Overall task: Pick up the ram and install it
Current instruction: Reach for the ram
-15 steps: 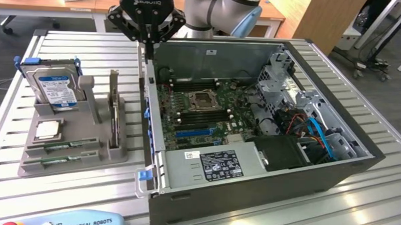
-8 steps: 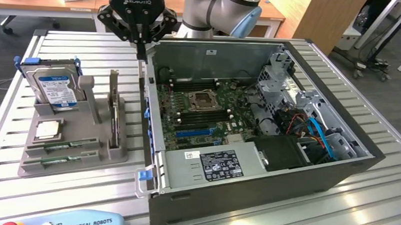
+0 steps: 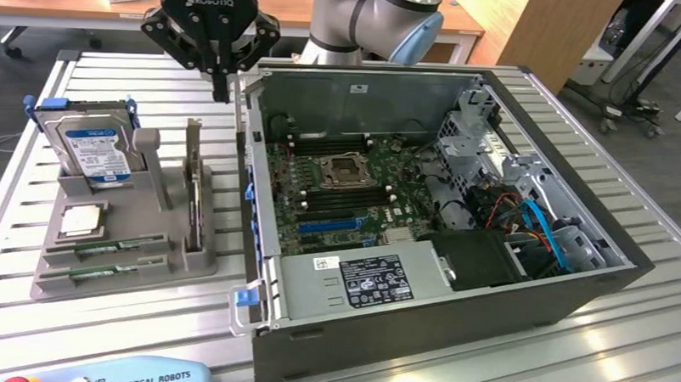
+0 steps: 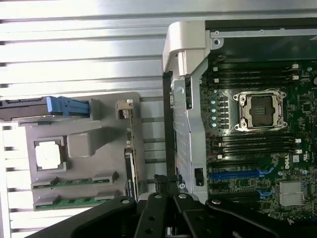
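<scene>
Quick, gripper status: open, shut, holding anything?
Gripper: shut, nothing in it; both rams sit in the tray.

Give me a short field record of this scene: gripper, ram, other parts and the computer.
gripper: shut, holding nothing, by the computer case wall that faces the parts holder
ram sticks: two, both lying in the grey parts holder
processor chip: flat in the holder, between the hard drive and the ram sticks
hard drive: upright in the holder
computer case: open, processor socket empty
progress: neither stick picked up
</scene>
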Controlling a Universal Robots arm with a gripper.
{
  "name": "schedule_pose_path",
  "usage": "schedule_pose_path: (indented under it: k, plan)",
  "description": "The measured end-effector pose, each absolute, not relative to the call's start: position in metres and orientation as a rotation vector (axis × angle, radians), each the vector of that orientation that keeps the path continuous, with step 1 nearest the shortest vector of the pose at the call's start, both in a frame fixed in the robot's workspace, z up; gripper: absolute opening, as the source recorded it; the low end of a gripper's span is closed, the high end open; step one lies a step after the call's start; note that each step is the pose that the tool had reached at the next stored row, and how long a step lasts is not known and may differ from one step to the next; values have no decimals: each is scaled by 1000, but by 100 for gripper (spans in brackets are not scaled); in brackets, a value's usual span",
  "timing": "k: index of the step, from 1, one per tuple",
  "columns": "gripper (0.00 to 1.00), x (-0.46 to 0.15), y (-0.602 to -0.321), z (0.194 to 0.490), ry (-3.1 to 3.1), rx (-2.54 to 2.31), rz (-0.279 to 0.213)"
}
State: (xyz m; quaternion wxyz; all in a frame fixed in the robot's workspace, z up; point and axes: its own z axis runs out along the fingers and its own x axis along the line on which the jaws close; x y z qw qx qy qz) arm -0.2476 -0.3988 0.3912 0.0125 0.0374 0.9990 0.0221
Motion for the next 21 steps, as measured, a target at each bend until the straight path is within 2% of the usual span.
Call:
schedule_pose_path:
  k: [21]
  plan:
    - [10, -296, -399, 390, 3114, 116, 69]
